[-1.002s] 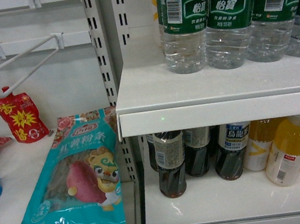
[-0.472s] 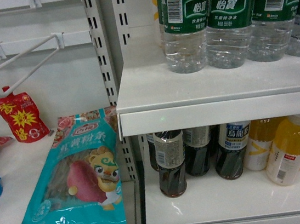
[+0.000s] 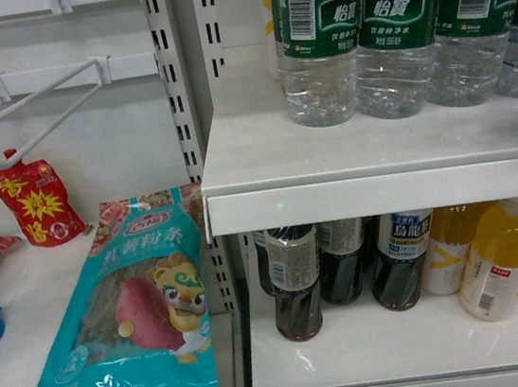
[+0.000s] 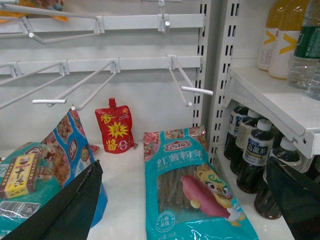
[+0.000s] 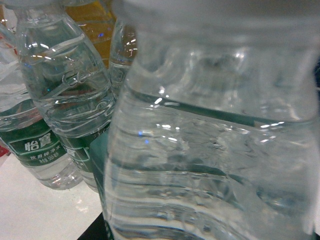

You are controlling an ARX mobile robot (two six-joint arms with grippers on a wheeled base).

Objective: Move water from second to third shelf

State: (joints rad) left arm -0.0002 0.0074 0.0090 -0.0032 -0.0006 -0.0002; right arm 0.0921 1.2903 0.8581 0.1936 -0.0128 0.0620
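The right wrist view is filled by a water bottle [image 5: 210, 150] pressed close, so the grasp on the upper shelf [image 3: 369, 155] seems in hand, though I cannot tell whether the right jaws are clamped. Next it must go down beside the neighbouring bottles [image 3: 389, 33], at the right end of the upper shelf. The left gripper [image 4: 195, 200] hangs wide open, idle over a teal bag [image 4: 192, 195].

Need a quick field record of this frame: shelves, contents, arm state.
upper shelf: row of water bottles, green labels
lower shelf: dark drink bottles, yellow drink bottles
left bay: teal noodle bag, red pouch
left pincer: open, holding nothing
right pincer: not in view; its camera is filled by one water bottle
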